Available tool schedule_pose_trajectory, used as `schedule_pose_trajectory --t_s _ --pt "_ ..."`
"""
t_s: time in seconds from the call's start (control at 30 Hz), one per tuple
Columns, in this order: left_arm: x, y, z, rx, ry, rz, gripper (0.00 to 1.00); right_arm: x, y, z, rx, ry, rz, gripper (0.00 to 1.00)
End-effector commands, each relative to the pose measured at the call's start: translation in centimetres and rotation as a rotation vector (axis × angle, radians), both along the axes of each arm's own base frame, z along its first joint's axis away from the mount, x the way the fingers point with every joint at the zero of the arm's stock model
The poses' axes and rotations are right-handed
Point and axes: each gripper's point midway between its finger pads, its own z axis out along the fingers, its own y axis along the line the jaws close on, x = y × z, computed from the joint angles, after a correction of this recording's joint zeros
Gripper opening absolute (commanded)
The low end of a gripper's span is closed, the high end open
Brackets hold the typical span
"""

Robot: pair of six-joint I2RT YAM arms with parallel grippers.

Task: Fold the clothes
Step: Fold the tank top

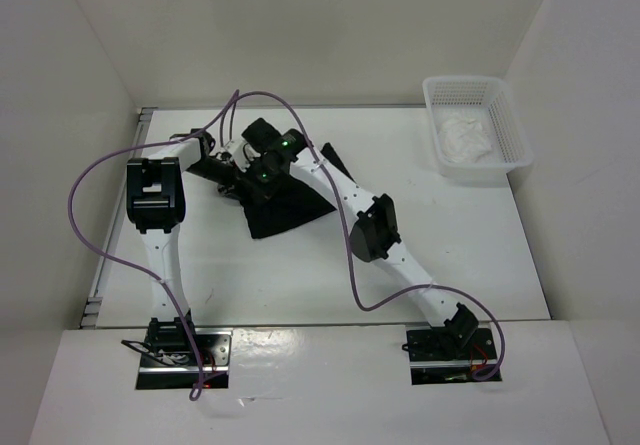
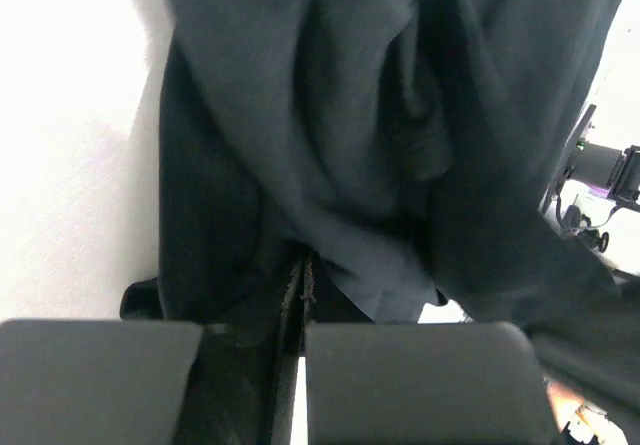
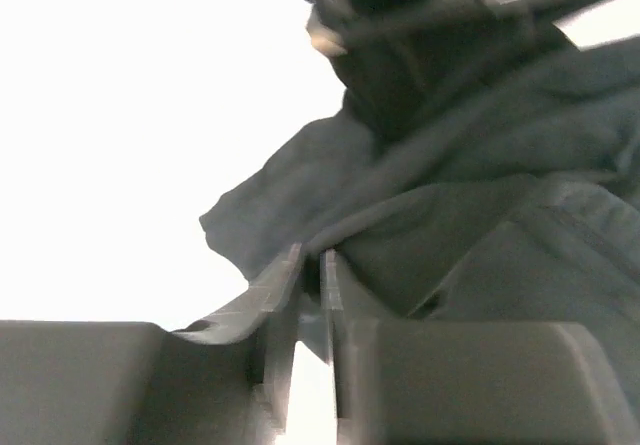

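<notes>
- The black T-shirt (image 1: 287, 212) lies bunched on the counter (image 1: 470, 255), toward its back.
- The left gripper (image 2: 303, 265) pinches a fold, probably to lift and spread it.
- The right gripper (image 3: 310, 260) stands narrow at an edge; I cannot tell whether it has caught cloth.

Overhead plus wrist close-ups (shared T-shirt (image 1: 287, 213))

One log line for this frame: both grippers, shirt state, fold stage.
left gripper: shut on T-shirt | right gripper: slightly open at T-shirt edge | T-shirt: bunched mid-table | fold: not yet done
</notes>
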Motion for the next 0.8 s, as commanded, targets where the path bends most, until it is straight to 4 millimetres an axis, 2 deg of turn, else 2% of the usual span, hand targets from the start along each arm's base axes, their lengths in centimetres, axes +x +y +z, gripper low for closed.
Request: schedule_pose_trajectory --t_s 0.0,0.03,0.07,0.1,0.17,0.2,0.23,0.3,0.33,0.47,0.5,0.53,0.6,0.67,0.7,0.73,0.77 --pt "-0.7 -0.1 -1.2 0.010 0.006 -0.034 0.05 -0.6 2.5 2.5 0.063 -0.073 0.018 0.25" --pt "-0.7 -0.1 -1.2 0.010 0.006 -0.034 0.05 -0.4 2.5 2.9 0.066 -0.088 0.012 0.31" --pt "-0.7 -0.1 -1.2 0.010 0.006 -0.034 0.05 -0.8 2.6 2.8 0.053 -0.088 0.017 0.41" --pt "-0.8 -0.5 -1.2 0.010 0.006 -0.043 0.05 -0.4 2.3 2.7 0.035 -0.109 -0.002 0.58" --pt "-0.8 -0.5 -1.2 0.011 -0.001 -0.049 0.05 0.4 2.1 3.0 0.028 -0.138 -0.037 0.68" --pt "-0.8 -0.5 -1.2 0.011 -0.002 -0.049 0.05 0.7 1.9 3.5 0.022 -0.159 -0.050 0.70" --pt "-0.8 -0.5 -1.2 0.011 -0.002 -0.049 0.05 1.1 1.4 3.0 -0.006 -0.172 -0.068 0.70" --pt "-0.8 -0.5 -1.2 0.011 -0.002 -0.049 0.05 1.5 0.9 4.4 0.010 -0.179 -0.088 0.71" --pt "-0.8 -0.5 -1.2 0.011 -0.002 -0.049 0.05 1.7 0.4 4.1 -0.002 -0.170 -0.096 0.71" --pt "-0.8 -0.1 -0.8 0.011 -0.002 -0.040 0.05 1.4 -0.7 4.8 -0.018 -0.155 -0.092 0.71" --pt "-0.8 -0.1 -0.8 0.011 -0.002 -0.040 0.05 1.0 -1.2 4.2 -0.041 -0.136 -0.090 0.71" --pt "-0.7 -0.1 -0.5 0.011 -0.011 -0.040 0.05 0.9 -1.4 4.7 -0.041 -0.142 -0.082 0.71" --pt "-0.2 0.3 0.1 0.013 -0.030 -0.030 0.05 0.9 -2.3 4.3 -0.063 -0.123 -0.091 0.71" --pt "0.0 1.3 0.8 0.025 -0.031 -0.009 0.05 1.9 -3.4 5.5 -0.055 -0.141 -0.122 0.71" --pt "0.6 2.2 1.7 0.029 -0.061 0.011 0.05 2.3 -4.0 5.9 -0.055 -0.142 -0.134 0.71" --pt "0.6 2.8 2.1 0.041 -0.061 0.024 0.05 3.0 -4.6 7.4 -0.031 -0.164 -0.152 0.71" --pt "0.9 3.5 2.8 0.053 -0.074 0.036 0.05 4.2 -6.1 8.1 -0.027 -0.170 -0.186 0.71"
